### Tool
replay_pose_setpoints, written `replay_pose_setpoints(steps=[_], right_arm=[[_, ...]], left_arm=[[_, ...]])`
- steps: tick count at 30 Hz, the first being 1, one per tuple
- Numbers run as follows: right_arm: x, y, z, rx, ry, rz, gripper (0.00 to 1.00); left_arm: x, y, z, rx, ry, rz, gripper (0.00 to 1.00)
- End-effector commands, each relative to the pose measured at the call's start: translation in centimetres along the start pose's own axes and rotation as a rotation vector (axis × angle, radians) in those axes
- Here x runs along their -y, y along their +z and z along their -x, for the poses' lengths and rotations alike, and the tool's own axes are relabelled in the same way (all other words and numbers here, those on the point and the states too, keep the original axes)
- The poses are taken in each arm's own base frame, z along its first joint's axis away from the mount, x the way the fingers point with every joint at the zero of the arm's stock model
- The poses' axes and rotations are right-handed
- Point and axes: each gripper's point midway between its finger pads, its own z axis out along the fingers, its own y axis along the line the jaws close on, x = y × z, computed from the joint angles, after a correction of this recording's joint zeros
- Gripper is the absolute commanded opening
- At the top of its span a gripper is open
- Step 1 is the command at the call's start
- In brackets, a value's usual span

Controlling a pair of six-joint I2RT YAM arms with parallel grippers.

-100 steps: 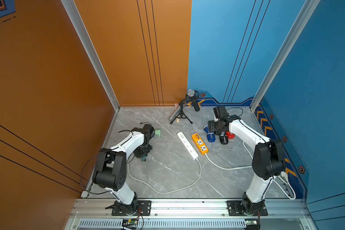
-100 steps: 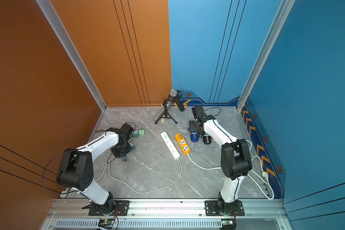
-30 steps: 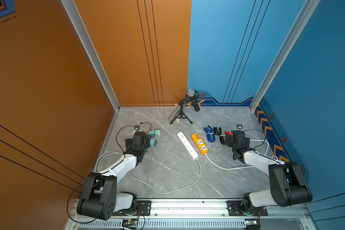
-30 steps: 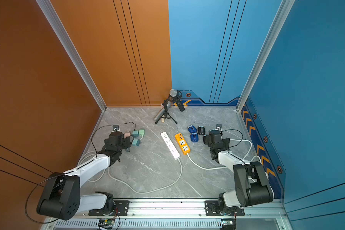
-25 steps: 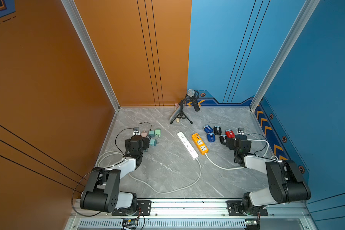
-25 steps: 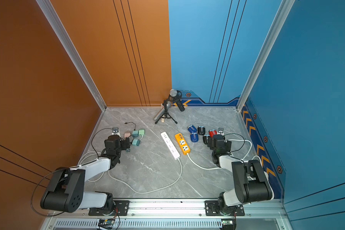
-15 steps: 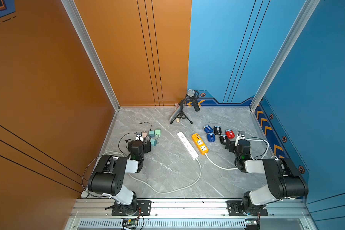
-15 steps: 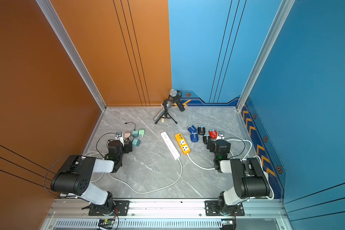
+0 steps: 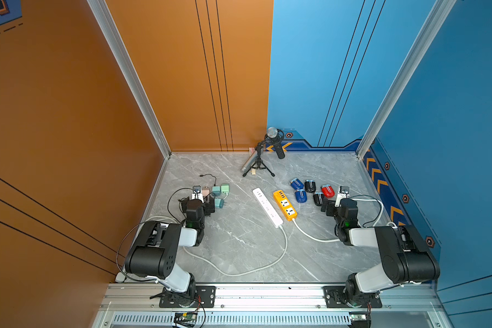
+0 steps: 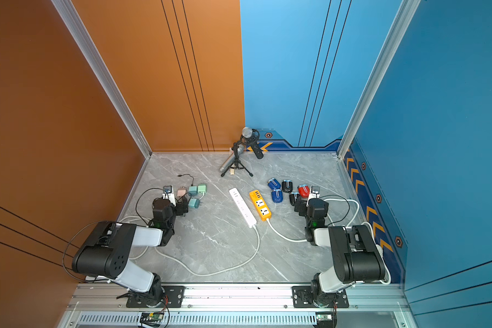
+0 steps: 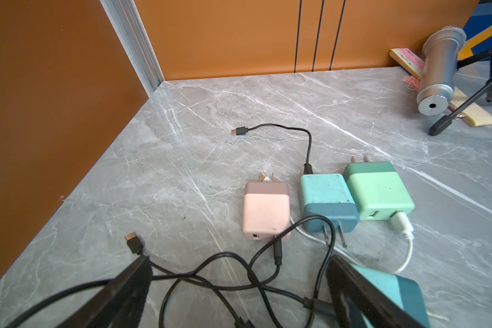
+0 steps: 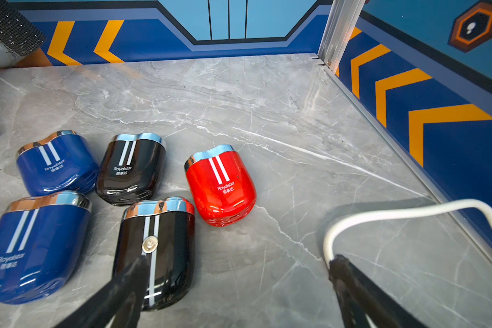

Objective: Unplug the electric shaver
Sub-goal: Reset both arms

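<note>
Mei: Arms are what changed most. A few seconds back we had the left arm (image 9: 165,244) out over the chargers and the right arm (image 9: 392,247) out over the shavers. Both now sit folded back near their bases.

Tom: Table (image 9: 239,250) otherwise?

Mei: Same, but for a teal charger on the left that has moved. White power strip (image 9: 267,207) and orange power strip (image 9: 285,205) lie side by side mid-table, with nothing plugged into either that we can see.

Tom: Shavers?

Mei: Five shavers (image 10: 287,186) clustered on the right side, just ahead of the right gripper (image 12: 240,259). The red shaver (image 12: 220,184) and the rest lie flat. We see no cable running to any of them.

Tom: Grippers?

Mei: Left gripper (image 11: 237,262) and right gripper both gape wide, nothing between the jaws.

Tom: Cable?

Mei: Black cable (image 11: 309,147) lies on the left by the chargers (image 11: 324,198). Its plug end (image 11: 237,131) is free on the table, well apart from the shavers.

Tom: So we read it as unplugged, arms parked. Looks done to us.
</note>
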Motion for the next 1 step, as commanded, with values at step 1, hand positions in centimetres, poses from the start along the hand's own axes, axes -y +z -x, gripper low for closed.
replay_pose_setpoints(steps=[1], right_arm=[[-0.11, 0.17, 1.69, 0.046, 0.0, 0.008, 1.0]], left_arm=[[-0.51, -0.04, 0.66, 0.026, -0.005, 0.02, 0.98]])
